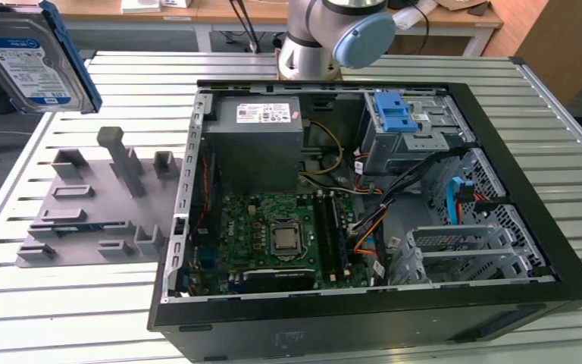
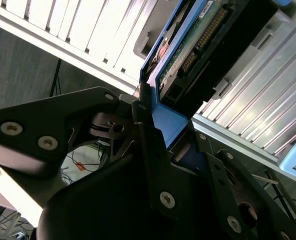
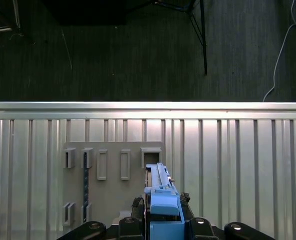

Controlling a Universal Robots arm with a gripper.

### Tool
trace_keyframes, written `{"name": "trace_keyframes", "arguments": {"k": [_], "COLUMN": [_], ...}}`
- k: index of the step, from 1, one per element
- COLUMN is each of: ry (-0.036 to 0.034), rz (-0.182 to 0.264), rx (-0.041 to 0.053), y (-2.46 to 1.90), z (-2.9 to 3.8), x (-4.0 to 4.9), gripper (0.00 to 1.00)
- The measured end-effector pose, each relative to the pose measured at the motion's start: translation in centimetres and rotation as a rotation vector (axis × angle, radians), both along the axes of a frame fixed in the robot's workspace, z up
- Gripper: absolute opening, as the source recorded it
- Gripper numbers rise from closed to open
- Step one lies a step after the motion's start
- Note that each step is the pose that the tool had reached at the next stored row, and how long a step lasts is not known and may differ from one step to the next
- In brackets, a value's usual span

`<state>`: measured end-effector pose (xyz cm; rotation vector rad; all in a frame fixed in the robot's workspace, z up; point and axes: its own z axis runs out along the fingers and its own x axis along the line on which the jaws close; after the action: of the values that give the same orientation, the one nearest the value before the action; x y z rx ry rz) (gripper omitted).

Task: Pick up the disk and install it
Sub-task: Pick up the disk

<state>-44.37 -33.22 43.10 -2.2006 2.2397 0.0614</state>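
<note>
As the disk (image 1: 30, 59) hangs lifted at the exterior view's far left, the gripper (image 2: 163, 135) seems clamped onto its carrier (image 3: 164, 207); installation is not yet done, and the computer case (image 1: 352, 322) lies well right.

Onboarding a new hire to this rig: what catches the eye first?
The disk, in its blue carrier, hangs at the exterior view's upper left, clamped by the gripper as both wrist views show. The open computer case lies on the slatted table, motherboard exposed, a gray holder plate beside it at the exterior view's left.
</note>
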Motion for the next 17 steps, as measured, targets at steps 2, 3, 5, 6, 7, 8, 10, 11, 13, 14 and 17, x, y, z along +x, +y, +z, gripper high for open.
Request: {"name": "trace_keyframes", "arguments": {"k": [2, 3, 5, 6, 7, 8, 10, 11, 13, 14, 17], "ry": [0.0002, 0.0001, 0.0001, 0.0001, 0.0, 0.0001, 0.0001, 0.0001, 0.0, 0.0, 0.0], "rz": [0.0, 0.0, 0.0, 0.0, 0.0, 0.0, 0.0, 0.0, 0.0, 0.0, 0.0], "rx": [-0.0001, -0.0001, -0.0002, -0.0003, -0.0003, -0.0003, -0.0004, -0.0004, -0.0006, -0.0008, -0.0011], "y": [0.0, 0.0, 0.0, 0.0, 0.0, 0.0, 0.0, 0.0, 0.0, 0.0, 0.0], "z": [0.06, 0.09, 0.15, 0.18, 0.21, 0.24, 0.32, 0.36, 0.45, 0.51, 0.68], "x": [0.0, 0.0, 0.0, 0.0, 0.0, 0.0, 0.0, 0.0, 0.0, 0.0, 0.0], "gripper": [0.36, 0.36, 0.36, 0.36, 0.36, 0.36, 0.36, 0.36, 0.36, 0.36, 0.36]}}
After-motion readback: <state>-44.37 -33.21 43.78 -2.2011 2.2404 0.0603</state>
